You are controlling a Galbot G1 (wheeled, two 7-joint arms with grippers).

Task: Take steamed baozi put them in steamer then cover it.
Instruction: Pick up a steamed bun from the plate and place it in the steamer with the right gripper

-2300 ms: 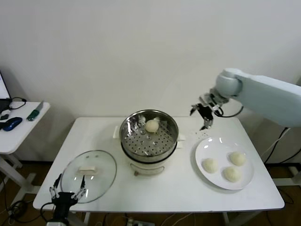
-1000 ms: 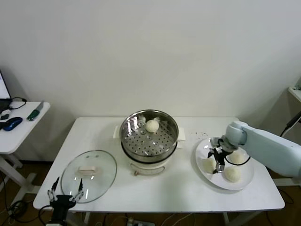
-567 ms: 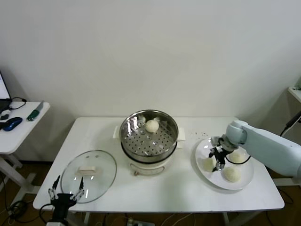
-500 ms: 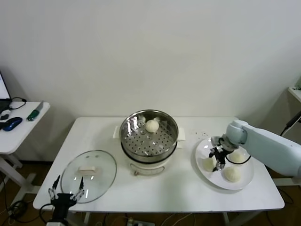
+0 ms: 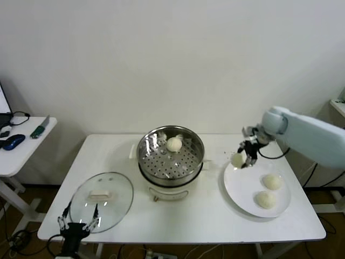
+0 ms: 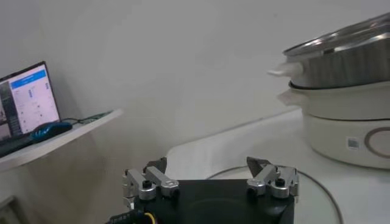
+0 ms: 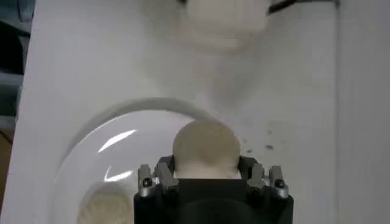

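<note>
legible text: none | laptop screen (image 6: 23,97): lit, lines of content too small to read | steamer (image 6: 341,115) base: small unreadable mark

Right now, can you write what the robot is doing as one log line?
right gripper: shut on baozi, lifted above plate | steamer: one bun inside, uncovered | plate: two buns | left gripper: open, idle by lid

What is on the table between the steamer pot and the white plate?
Nothing: in the head view the table between steamer and plate is bare. Above the plate's edge, the right gripper holds a baozi.
</note>
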